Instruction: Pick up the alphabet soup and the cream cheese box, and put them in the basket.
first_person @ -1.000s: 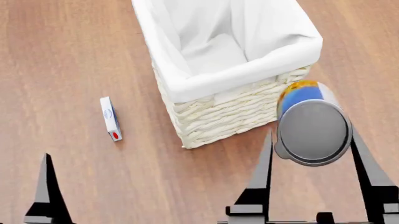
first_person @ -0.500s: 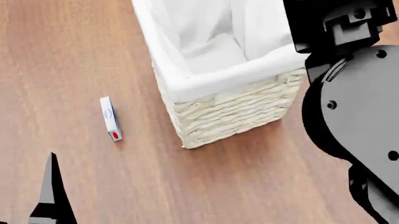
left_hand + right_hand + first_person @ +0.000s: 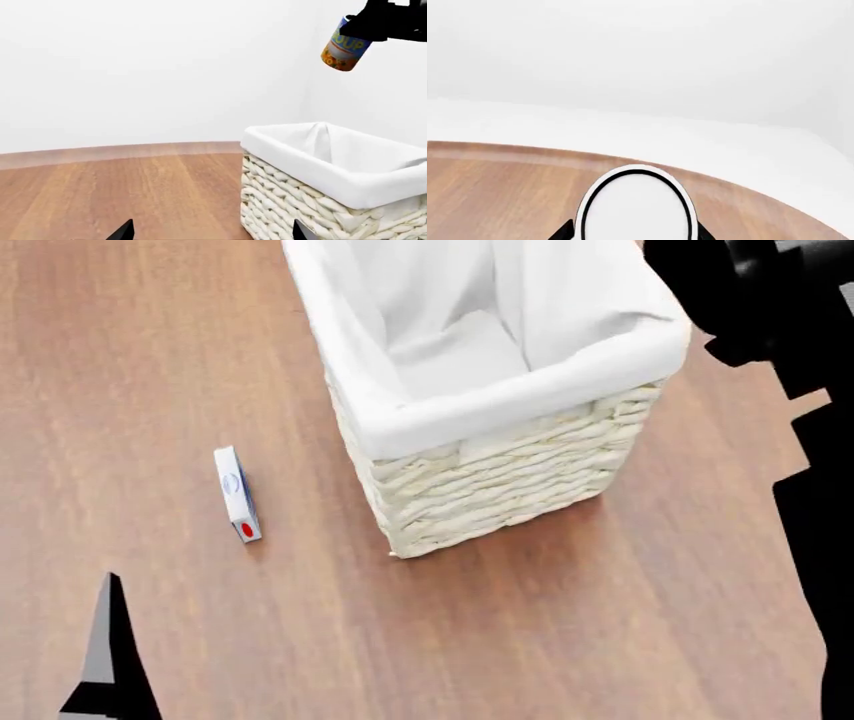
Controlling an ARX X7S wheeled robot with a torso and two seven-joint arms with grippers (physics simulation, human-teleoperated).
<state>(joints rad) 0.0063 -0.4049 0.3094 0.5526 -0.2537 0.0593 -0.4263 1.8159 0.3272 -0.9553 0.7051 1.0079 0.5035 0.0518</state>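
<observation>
The alphabet soup (image 3: 344, 48), a blue and yellow can, hangs high in the air above and beyond the basket's far side, held by my right gripper (image 3: 383, 22). In the right wrist view its pale top (image 3: 637, 205) fills the space between the shut jaws of the right gripper (image 3: 635, 234). The basket (image 3: 507, 475), wicker with a white liner, stands on the wooden floor and looks empty. The cream cheese box (image 3: 238, 493) lies on the floor to the basket's left. My left gripper (image 3: 212, 236) is open and empty, low and well away from the basket's front; one finger (image 3: 107, 650) shows in the head view.
My right arm (image 3: 801, 390) fills the right edge of the head view, beside the basket. White walls stand behind the wooden floor (image 3: 100, 180). The basket's wall (image 3: 300, 205) is well away from the left gripper's finger.
My right arm has lifted the soup can from mid-air beside the basket's front right corner to high up; the can has left the head view. The left gripper has barely moved.
</observation>
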